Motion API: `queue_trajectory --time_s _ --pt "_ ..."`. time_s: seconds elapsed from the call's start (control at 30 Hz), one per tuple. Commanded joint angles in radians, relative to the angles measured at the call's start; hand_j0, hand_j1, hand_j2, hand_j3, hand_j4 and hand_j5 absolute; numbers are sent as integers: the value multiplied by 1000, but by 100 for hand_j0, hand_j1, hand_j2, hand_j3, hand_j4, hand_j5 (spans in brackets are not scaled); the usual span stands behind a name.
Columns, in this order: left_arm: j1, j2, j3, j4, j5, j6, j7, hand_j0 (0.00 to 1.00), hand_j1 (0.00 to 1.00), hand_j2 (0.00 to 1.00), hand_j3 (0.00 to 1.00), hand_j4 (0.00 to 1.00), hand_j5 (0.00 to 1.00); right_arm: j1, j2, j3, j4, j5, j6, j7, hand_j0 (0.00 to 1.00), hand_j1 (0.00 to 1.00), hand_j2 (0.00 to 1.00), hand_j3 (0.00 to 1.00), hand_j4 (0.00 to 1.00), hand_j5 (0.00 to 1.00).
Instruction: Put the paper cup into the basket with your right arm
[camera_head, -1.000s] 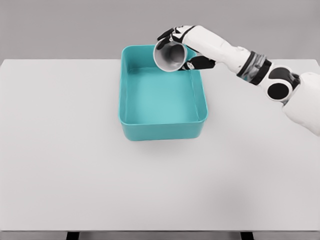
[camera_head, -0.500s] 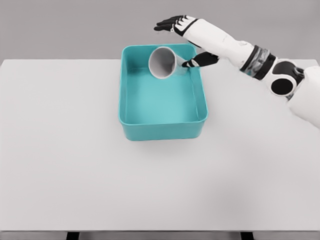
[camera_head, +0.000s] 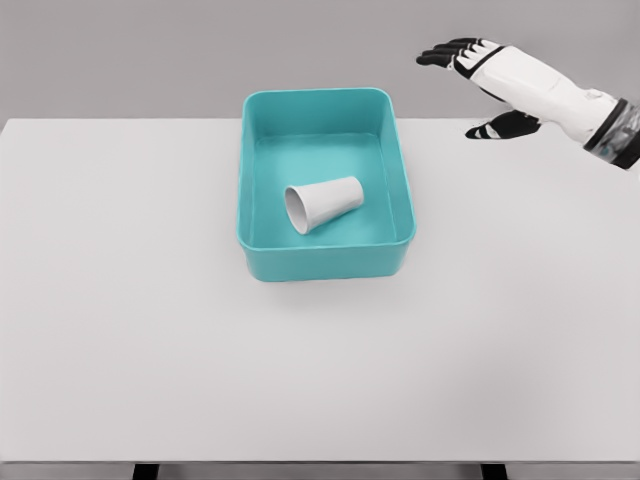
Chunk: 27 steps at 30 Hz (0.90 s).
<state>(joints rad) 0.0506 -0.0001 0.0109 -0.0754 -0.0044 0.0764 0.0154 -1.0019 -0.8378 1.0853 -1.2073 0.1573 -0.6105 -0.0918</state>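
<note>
A white paper cup (camera_head: 322, 203) lies on its side on the floor of the teal basket (camera_head: 325, 262), its mouth pointing to the lower left. My right hand (camera_head: 472, 88) hovers above the table's far right, well clear of the basket. Its fingers are spread and it holds nothing. The right forearm leaves the picture at the right edge. My left arm does not show.
The basket stands at the back middle of a wide white table (camera_head: 200, 350). A plain grey wall runs behind the table.
My right hand let go of the cup above the basket and pulled back to the right. The cup dropped and came to rest on its side inside the basket.
</note>
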Motion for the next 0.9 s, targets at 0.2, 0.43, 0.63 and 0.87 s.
queue_trajectory --time_s 0.2,0.43,0.63,0.87 --pt "0 0 0 0 0 0 0 100 100 100 100 100 100 68 -107 24 -29 51 0 9 100 100 100 100 100 100" --pt "0 0 0 0 0 -1 0 100 100 100 100 100 100 68 -107 87 -26 56 0 10 100 100 100 100 100 100" --pt "0 0 0 0 0 0 0 100 100 100 100 100 100 66 -121 113 -26 56 0 10 100 100 100 100 100 100" --pt "0 0 0 5 1 0 0 100 100 100 100 100 100 66 -122 130 -26 56 0 10 100 100 100 100 100 100"
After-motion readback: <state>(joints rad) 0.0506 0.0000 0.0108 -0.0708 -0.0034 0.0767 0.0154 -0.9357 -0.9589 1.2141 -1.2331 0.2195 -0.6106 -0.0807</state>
